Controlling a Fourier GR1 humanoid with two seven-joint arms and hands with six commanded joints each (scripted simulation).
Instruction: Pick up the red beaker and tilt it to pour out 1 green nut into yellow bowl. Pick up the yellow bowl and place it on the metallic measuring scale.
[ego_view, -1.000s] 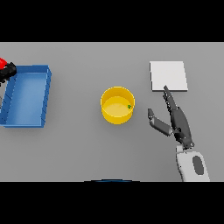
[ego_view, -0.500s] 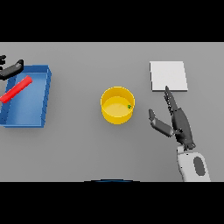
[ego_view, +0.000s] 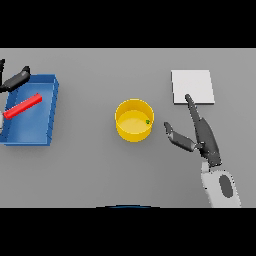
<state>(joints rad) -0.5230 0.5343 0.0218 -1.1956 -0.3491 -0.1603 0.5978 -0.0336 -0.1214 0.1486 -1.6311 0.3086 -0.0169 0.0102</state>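
The red beaker (ego_view: 23, 106) now lies dropped in the blue tray (ego_view: 50, 117); left hand (ego_view: 15, 80) empty, fingers apart. Green nut (ego_view: 147, 121) sits in the yellow bowl (ego_view: 134, 120); right hand (ego_view: 200, 134), spread, waits beside it.

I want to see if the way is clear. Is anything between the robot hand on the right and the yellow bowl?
No. In the head view, only bare grey table lies between the right robot hand and the yellow bowl.
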